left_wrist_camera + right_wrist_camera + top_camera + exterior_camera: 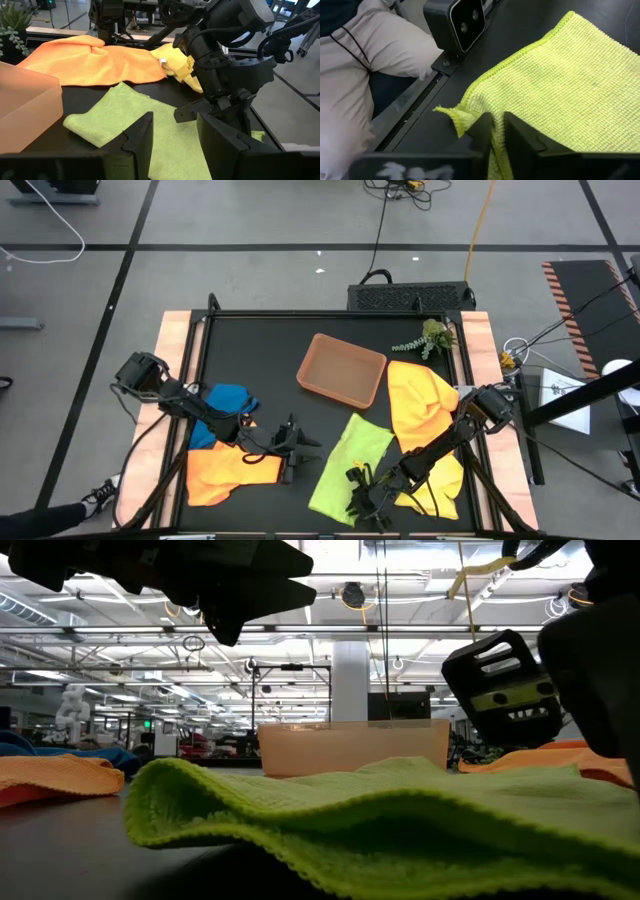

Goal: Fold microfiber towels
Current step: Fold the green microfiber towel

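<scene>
At the table's front edge, right claw (pixel 497 132) pinches lime towel (pixel 560 85).

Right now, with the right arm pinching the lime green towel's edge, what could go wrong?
The right gripper holds only a thin edge fold of the lime green towel, so it may slip free when lifted. The yellow towel lies beside it under the right arm and might get dragged. The left gripper hovers close, risking contact.

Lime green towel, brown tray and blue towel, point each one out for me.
lime green towel (pixel 350 455), high view, middle of the cloth
brown tray (pixel 318 343), high view, far rim
blue towel (pixel 232 397), high view, bunched middle
</scene>
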### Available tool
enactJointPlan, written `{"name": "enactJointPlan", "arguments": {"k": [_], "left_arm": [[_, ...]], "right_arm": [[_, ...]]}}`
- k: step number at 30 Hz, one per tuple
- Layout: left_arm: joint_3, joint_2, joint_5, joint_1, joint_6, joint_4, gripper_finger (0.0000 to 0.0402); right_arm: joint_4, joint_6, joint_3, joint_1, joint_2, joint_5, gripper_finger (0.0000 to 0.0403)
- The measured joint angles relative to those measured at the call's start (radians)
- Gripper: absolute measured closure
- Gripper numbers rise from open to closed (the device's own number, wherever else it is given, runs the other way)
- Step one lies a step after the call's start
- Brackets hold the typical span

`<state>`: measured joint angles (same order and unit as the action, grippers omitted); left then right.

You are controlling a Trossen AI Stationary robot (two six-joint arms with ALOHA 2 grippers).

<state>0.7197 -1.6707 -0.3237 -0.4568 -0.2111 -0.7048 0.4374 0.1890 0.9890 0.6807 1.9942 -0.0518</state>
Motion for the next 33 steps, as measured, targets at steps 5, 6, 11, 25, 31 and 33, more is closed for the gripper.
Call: {"name": "enactJointPlan", "arguments": {"k": [5, 6, 11, 25, 31, 33], "left_arm": [[0.000, 0.000, 0.000, -0.003, 0.000, 0.000, 0.0250], [0.000, 0.000, 0.000, -0.004, 0.000, 0.000, 0.0250], [0.000, 0.000, 0.010, -0.004, 0.000, 0.001, 0.0250], [0.000, 0.000, 0.011, -0.004, 0.001, 0.002, 0.0250], [0.000, 0.000, 0.011, -0.004, -0.001, 0.002, 0.0250], [0.000, 0.000, 0.011, -0.004, -0.001, 0.002, 0.0250]], "right_arm": [[0.002, 0.008, 0.000, 0.000, -0.010, 0.004, 0.0396], [0.004, 0.008, 0.000, 0.000, -0.015, 0.004, 0.0396], [-0.002, 0.012, 0.000, 0.000, -0.047, 0.005, 0.0377], [-0.054, 0.087, -0.001, 0.002, -0.055, 0.028, 0.0306], [-0.084, 0.086, -0.001, 0.020, -0.055, 0.031, 0.0305], [-0.086, 0.085, -0.001, 0.023, -0.055, 0.029, 0.0305]]}}
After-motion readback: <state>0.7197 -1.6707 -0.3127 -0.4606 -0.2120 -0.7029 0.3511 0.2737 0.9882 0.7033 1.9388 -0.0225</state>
